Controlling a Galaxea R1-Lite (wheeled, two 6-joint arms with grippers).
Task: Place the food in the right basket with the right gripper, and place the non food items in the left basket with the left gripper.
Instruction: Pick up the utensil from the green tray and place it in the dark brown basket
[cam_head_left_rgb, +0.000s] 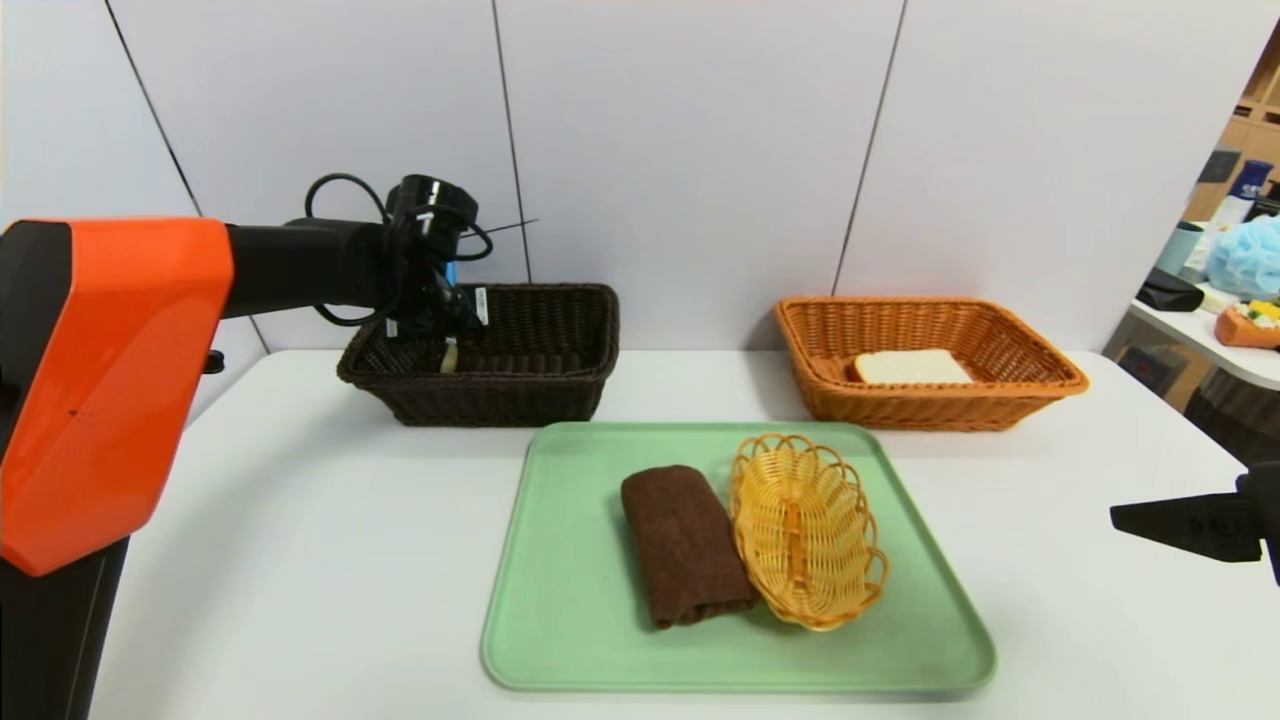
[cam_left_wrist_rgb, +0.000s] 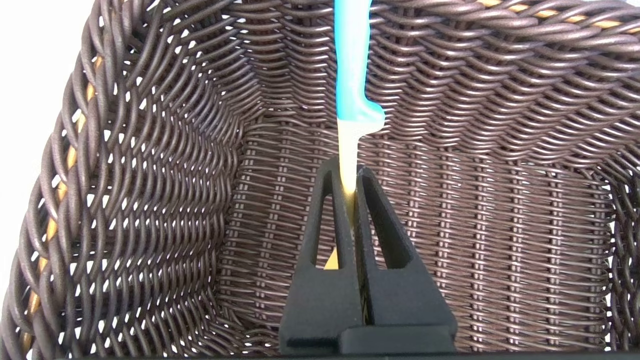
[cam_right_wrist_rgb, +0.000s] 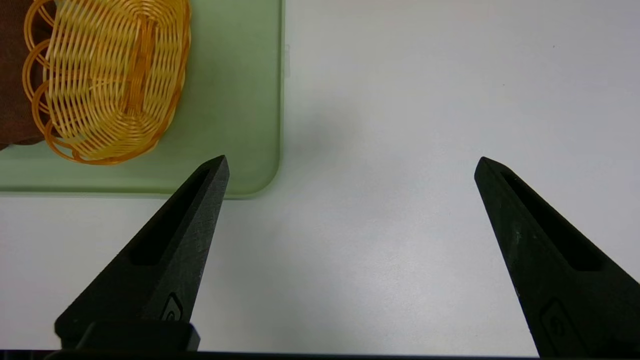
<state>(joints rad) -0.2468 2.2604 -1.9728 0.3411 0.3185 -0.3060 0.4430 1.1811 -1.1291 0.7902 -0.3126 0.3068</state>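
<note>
Working at a white rectangular table (cam_head_left_rgb: 300, 540), I have my left arm extended to the far left and my right arm parked at the near right edge.

A pale green rectangular plastic tray (cam_head_left_rgb: 560, 620) lies at the near centre of the table. On it, a dark brown folded cloth (cam_head_left_rgb: 685, 545) lies to the left, touching a small yellow oval wire basket (cam_head_left_rgb: 805, 525) on the right.

A dark brown rectangular wicker basket (cam_head_left_rgb: 540, 380) stands at the far left of the table. An orange rectangular wicker basket (cam_head_left_rgb: 1000, 395) stands at the far right, well apart from the dark one. A slice of white bread (cam_head_left_rgb: 910, 367) lies flat inside the orange basket.

My left gripper (cam_left_wrist_rgb: 352, 187) hangs inside the left end of the dark brown basket, above its woven floor. Its fingers (cam_left_wrist_rgb: 382, 225) are closed tight on a toy knife with a blue handle and a cream blade (cam_left_wrist_rgb: 352, 65). The grip is on the blade; the blue handle projects beyond the fingertips toward the basket wall.

My right gripper (cam_right_wrist_rgb: 350, 162) hovers over bare table just to the right of the tray's near right corner. Its fingers (cam_right_wrist_rgb: 175, 240) are spread wide and hold nothing.
</note>
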